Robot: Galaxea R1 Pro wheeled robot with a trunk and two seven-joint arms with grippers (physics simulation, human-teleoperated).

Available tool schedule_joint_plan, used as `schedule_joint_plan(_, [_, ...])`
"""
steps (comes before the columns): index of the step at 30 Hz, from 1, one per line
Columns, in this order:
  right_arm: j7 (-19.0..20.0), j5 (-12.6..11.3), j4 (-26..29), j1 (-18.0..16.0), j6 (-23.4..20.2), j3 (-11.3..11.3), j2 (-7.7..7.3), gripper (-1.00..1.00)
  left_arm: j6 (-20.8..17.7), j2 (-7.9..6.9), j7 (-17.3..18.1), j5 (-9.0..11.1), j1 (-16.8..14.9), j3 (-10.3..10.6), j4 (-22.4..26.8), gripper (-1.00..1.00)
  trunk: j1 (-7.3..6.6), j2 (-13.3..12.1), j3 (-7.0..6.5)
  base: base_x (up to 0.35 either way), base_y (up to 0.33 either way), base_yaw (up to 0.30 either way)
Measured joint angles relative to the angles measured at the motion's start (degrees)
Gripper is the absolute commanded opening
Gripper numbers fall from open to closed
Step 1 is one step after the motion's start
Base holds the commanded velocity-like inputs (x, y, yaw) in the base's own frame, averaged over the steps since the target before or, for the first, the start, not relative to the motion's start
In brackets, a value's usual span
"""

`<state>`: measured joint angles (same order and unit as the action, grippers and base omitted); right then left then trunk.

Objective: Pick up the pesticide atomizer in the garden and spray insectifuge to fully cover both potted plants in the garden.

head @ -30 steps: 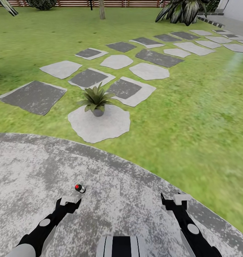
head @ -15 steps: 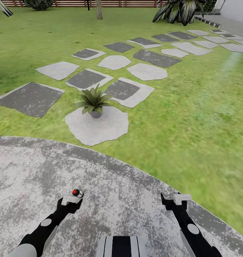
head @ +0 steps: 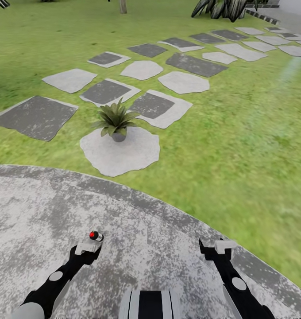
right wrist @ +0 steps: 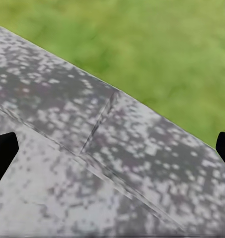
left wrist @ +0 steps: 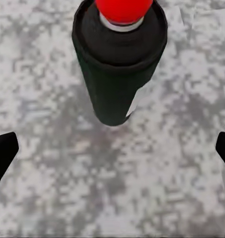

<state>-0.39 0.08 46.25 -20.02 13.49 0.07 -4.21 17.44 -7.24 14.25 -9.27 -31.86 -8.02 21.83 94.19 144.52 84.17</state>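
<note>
Just beyond open left hand (head: 87, 249): pesticide atomizer (head: 96, 235).

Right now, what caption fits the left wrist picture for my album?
Open left gripper facing the atomizer, which stands upright on the grey patio.

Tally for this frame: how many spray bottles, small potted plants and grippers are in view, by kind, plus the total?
Spray bottle: 1
Small potted plant: 1
Grippers: 2, left gripper and right gripper
Total: 4
</note>
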Motion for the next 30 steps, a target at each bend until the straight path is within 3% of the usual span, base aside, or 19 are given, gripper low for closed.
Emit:
schedule_joint_plan(4, [0.00,0.00,-0.03,0.00,0.04,0.00,0.00,1.00,0.02,-0.01,-0.02,0.01,-0.01,-0.09,0.00,1.00,0.07,0.04,0.95,0.000,0.000,0.055])
schedule_joint_plan(30, [0.00,0.00,-0.26,0.00,-0.03,-0.02,0.00,1.00,0.32,0.34,-0.53,0.00,-0.01,0.16,-0.03,1.00,0.07,0.04,1.03,0.070,0.000,0.001])
